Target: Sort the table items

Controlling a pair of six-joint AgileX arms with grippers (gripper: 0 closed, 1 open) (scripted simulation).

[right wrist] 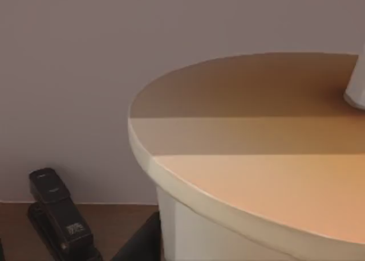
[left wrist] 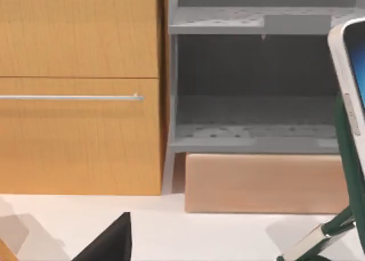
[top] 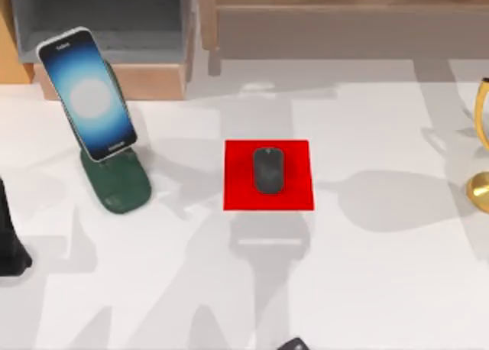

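1. Mouse (top: 268, 170) sits upright in the middle of a red mat (top: 268, 175), about mid-table (top: 367, 273).
2. Phone (top: 88, 92) is propped tilted on a dark green stand (top: 116, 183) at the table's left, screen lit blue-white. In the left wrist view its white edge (left wrist: 347, 84) and the stand's leg (left wrist: 319, 233) are close by.
3. Left arm: a dark part (top: 9, 243) shows at the table's left edge, below the stand. A dark fingertip (left wrist: 108, 244) pokes into the left wrist view over the table. Jaw state: cannot tell.
4. Left wrist view looks at a wooden cabinet (left wrist: 80, 90) with a bar handle (left wrist: 68, 97), a grey shelf unit (left wrist: 256, 90) beside it, and a tan block (left wrist: 265, 184) under the shelf.
5. Right wrist view: the cup's beige lid (right wrist: 256, 158) very close, the straw base (right wrist: 356, 84) at its far edge. A black stapler (right wrist: 57, 215) stands on a brown surface behind. Right jaw state: cannot tell.
6. A gold object (top: 481, 151) sits at the table's right edge.
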